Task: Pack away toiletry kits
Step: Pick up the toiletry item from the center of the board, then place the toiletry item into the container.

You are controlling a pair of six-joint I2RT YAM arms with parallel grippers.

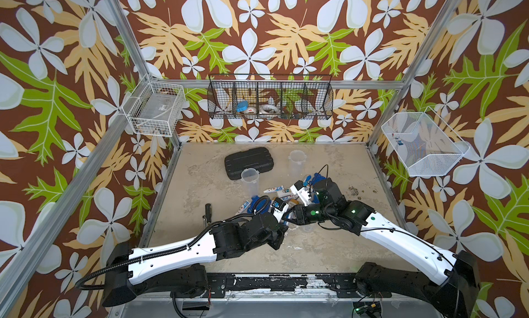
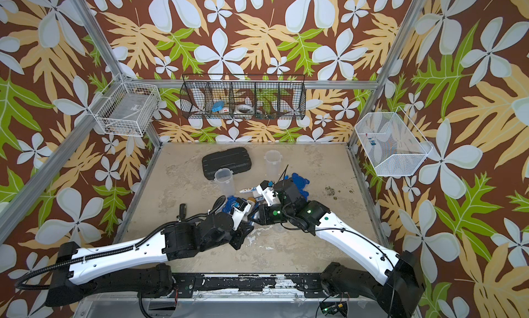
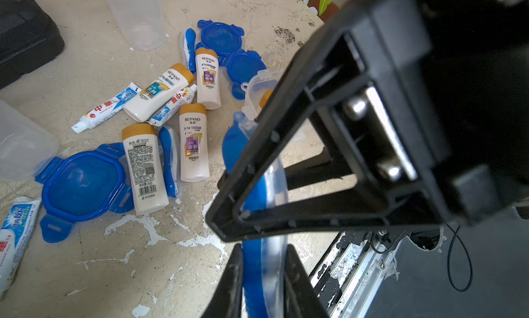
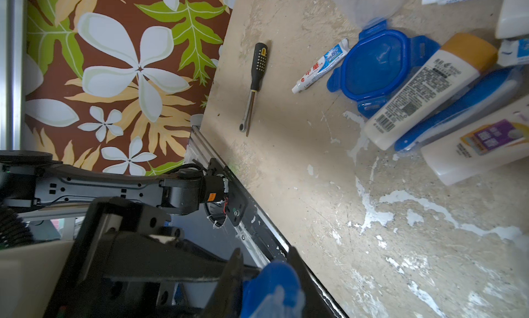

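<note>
A blue toothbrush in a clear sleeve hangs above the table's front middle, between my two grippers. My left gripper is shut on it and my right gripper is closing on it near the rounded end. In both top views the two grippers meet tip to tip. On the table beyond lie white bottles with tan caps, toothpaste tubes, other toothbrushes and blue lids. Two clear tumblers stand upright.
A black ribbed case lies at the back. A ratchet wrench lies near the left edge. Wire baskets hang on the walls: white, black and white mesh. The black rail borders the front.
</note>
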